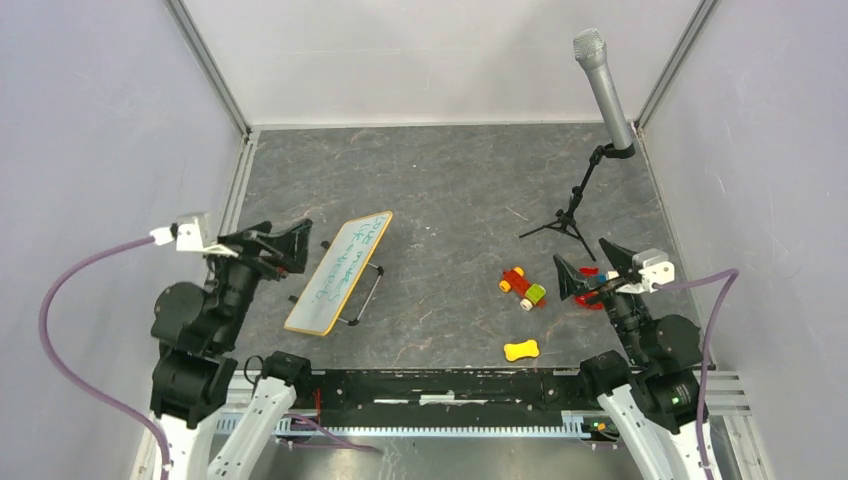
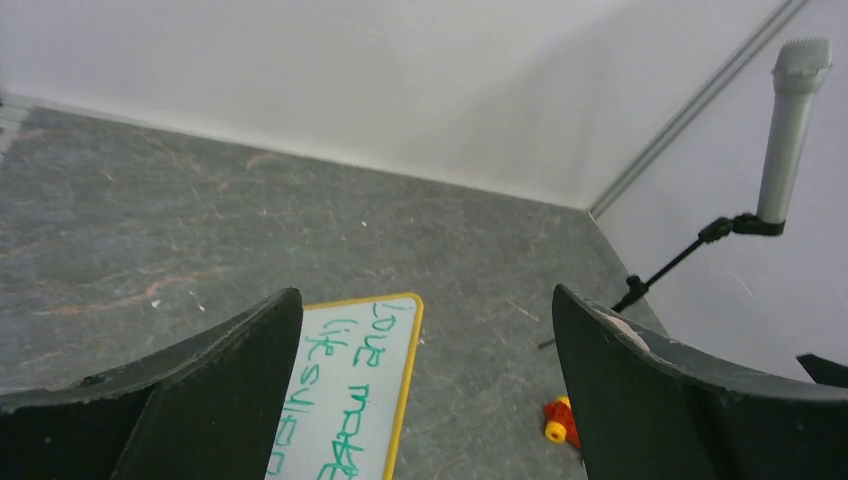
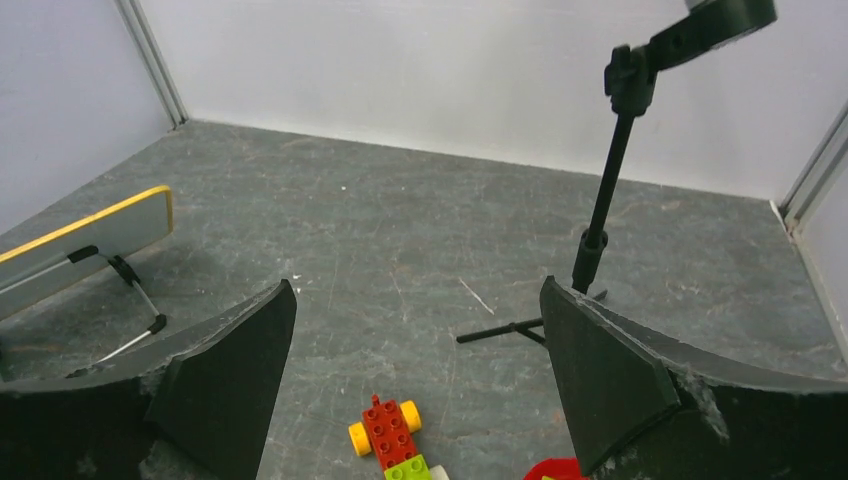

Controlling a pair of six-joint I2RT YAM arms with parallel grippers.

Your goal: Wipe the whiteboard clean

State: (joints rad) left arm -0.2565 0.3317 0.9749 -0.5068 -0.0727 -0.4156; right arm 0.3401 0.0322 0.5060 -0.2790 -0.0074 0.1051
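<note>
The whiteboard (image 1: 340,272), bearing green writing, is leaning on the counter (image 1: 450,200) — left claw (image 1: 290,250) and right claw (image 1: 585,265) are gaping wide, empty.

Bright, even, diffuse light fills every view; shadows are soft and faint, focus sharp.

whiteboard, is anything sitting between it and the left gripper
Nothing visible does. The left gripper, jaws open, is high above the table, short of the whiteboard, with only open air between them. The block toy and the microphone stand are off on the right side, well clear.
</note>
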